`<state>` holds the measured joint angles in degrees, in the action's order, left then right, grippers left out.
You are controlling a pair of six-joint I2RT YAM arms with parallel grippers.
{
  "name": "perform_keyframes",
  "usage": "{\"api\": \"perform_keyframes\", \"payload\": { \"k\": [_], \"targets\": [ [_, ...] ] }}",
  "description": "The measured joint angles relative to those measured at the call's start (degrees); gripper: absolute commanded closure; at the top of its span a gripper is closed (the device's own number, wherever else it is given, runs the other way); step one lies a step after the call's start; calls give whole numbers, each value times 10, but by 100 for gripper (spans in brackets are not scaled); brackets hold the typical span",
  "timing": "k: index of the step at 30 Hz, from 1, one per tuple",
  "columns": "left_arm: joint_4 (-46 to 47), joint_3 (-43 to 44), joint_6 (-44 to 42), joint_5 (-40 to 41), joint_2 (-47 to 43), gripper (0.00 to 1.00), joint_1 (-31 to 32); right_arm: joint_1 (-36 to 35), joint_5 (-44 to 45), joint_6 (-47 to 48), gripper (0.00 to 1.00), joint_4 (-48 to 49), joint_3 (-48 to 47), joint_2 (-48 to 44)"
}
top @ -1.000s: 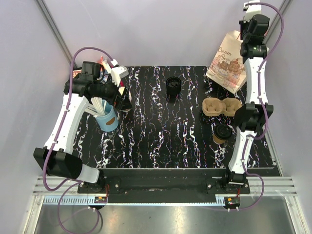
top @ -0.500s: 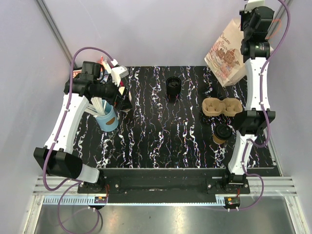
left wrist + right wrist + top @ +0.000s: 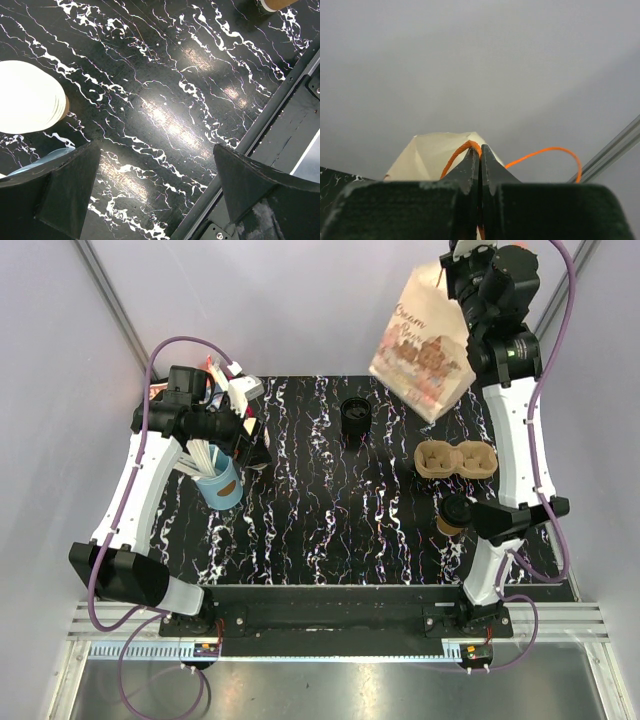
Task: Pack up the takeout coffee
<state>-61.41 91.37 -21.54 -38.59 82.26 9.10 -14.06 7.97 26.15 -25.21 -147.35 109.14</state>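
Right fingers (image 3: pixel 468 172) clamp the paper bag's (image 3: pixel 420 350) orange handle (image 3: pixel 545 149) — left fingers (image 3: pixel 70 185) spread wide, empty.

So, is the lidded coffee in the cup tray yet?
No, the takeout coffee stands on the table beside the cup tray, both holes empty.

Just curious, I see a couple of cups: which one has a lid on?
The small brown cup beside the right arm, capped in black. The blue cup on the left is open, holding white sticks.

Black, white-veined marble tabletop (image 3: pixel 330 530) between plain pale grey walls (image 3: pixel 300 300).
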Motion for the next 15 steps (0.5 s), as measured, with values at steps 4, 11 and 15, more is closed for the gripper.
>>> {"api": "perform_keyframes", "payload": {
  "k": [4,11,15],
  "targets": [
    [0,0,2,0,0,1,0,-21,0,-3,100,-30,8,-21],
    [0,0,5,0,0,1,0,-71,-2,-26,100,-92,50,-65],
    [0,0,5,0,-1,1,0,-96,-8,-47,100,-120,102,-103]
  ]
}}
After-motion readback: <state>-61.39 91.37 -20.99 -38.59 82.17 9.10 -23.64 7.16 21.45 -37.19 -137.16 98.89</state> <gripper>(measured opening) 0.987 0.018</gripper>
